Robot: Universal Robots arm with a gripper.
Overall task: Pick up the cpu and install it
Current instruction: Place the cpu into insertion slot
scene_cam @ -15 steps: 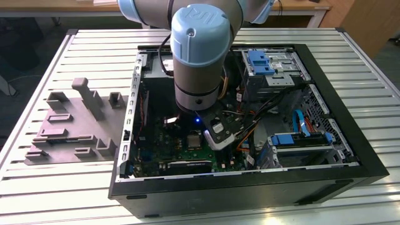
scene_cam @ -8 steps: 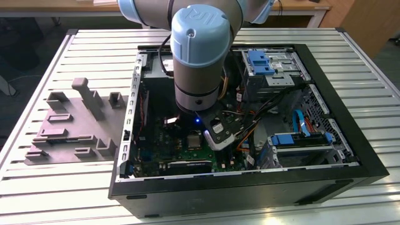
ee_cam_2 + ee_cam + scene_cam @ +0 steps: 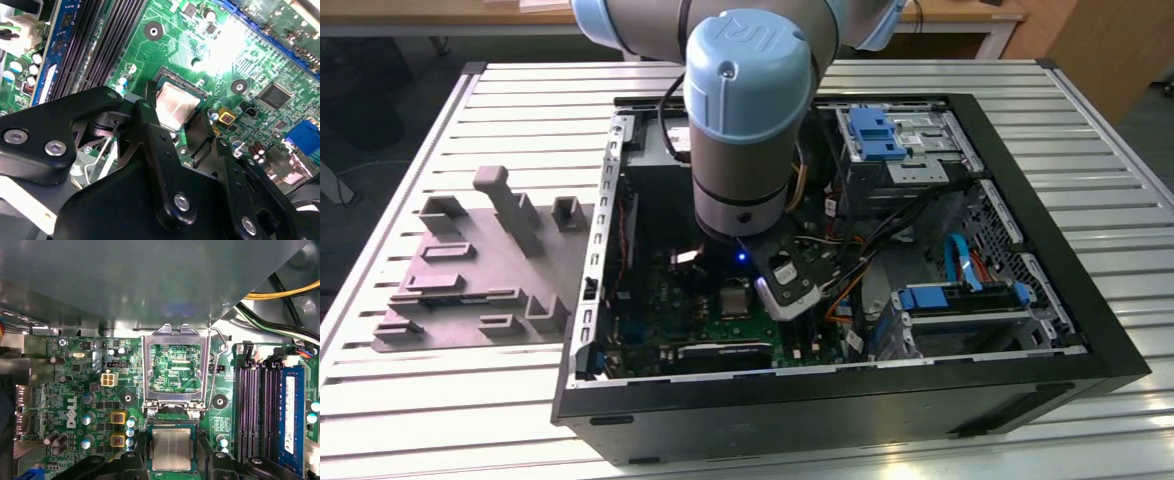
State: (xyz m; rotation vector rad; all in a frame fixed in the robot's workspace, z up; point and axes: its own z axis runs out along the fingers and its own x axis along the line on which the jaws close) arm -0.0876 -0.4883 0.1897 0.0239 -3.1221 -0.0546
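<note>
In the first wrist view, at the bottom edge, the pincer (image 3: 172, 466) is seen part-open astride the cpu (image 3: 171, 448), which is laid flat in the socket (image 3: 171, 426) at lower centre. Above it, mid-frame, the retaining frame (image 3: 146, 367) is stood open. Placement is judged done, clamping not yet.
</note>
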